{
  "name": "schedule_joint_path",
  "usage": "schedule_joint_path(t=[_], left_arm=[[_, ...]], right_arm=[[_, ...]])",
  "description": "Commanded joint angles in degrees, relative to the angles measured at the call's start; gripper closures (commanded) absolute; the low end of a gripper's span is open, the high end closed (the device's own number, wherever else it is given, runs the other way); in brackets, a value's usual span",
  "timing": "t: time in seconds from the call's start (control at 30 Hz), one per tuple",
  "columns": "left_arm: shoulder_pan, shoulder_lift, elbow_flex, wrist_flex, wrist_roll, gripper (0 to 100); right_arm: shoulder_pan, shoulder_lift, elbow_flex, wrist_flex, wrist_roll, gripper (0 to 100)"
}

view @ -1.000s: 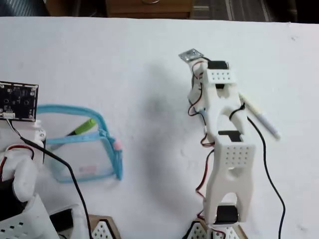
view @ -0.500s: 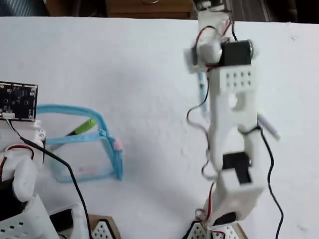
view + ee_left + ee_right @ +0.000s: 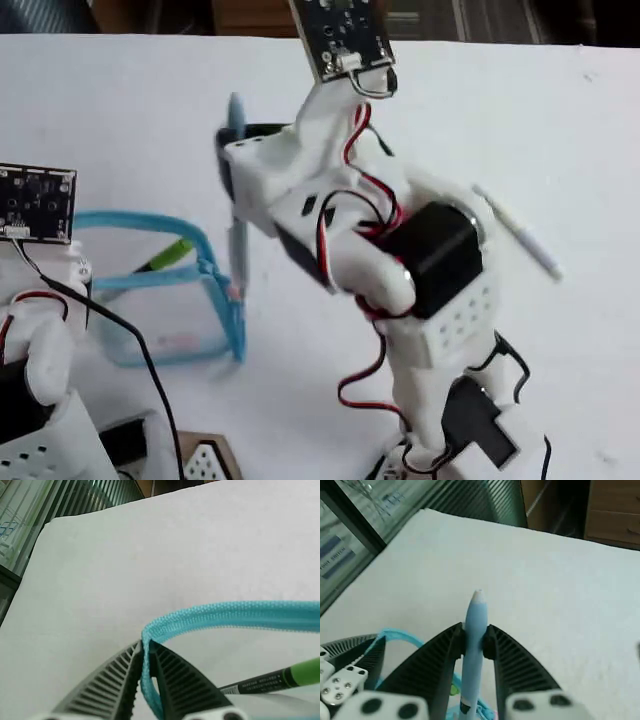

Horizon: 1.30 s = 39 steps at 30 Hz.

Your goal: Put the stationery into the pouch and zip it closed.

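Observation:
The clear pouch (image 3: 160, 330) with a blue zip edge (image 3: 235, 615) lies at the left of the table with its mouth open. A green marker (image 3: 166, 254) (image 3: 280, 678) rests inside it. My left gripper (image 3: 145, 649) is shut on the zip edge at the pouch's end. My right gripper (image 3: 474, 628) (image 3: 236, 158) is shut on a light blue pen (image 3: 473, 630) (image 3: 238, 240). It holds the pen in the air at the pouch's right end, with the pen's lower tip near the zip edge. A white pen (image 3: 520, 236) lies on the table to the right.
The left arm's body and camera board (image 3: 36, 202) stand over the pouch's left side. The raised right arm (image 3: 420, 270) covers the middle of the table. The white cloth runs to the far edge (image 3: 150, 36). Dark furniture stands behind it.
The right arm lifted the blue pen from the table's middle right and swung left with it to the pouch. The left gripper, pouch and white pen stayed put.

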Motion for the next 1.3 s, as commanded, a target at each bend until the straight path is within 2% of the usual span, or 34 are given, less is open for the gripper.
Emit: schedule_joint_path(t=[0.0, 0.27, 0.47, 0.57, 0.73, 0.93, 1.27], left_arm=[[-0.92, 2.24, 11.52, 1.41, 0.18, 98], [-0.92, 2.33, 11.52, 1.41, 0.18, 98], [-0.92, 2.33, 11.52, 1.58, 0.26, 98], [-1.1, 2.33, 11.43, 1.67, 0.26, 98], [-1.1, 2.33, 11.52, 1.76, 0.26, 98], [-1.1, 2.24, 11.52, 1.76, 0.26, 98], [-0.92, 2.42, 11.52, 1.67, 0.26, 98]], right_arm=[[-0.48, -1.8, -1.67, -6.81, -1.32, 98.1], [-0.04, 0.13, 3.25, -26.51, -1.32, 98.1], [-2.42, 0.22, 15.56, -29.76, -5.63, 98.1], [-5.49, -1.98, 20.92, -32.13, -5.71, 98.1], [-5.76, -6.73, 31.21, -36.26, -5.71, 98.1], [-3.47, -15.16, 35.78, -45.32, -0.88, 98.2], [-4.53, -18.51, 42.37, -47.43, 0.88, 98.2]])
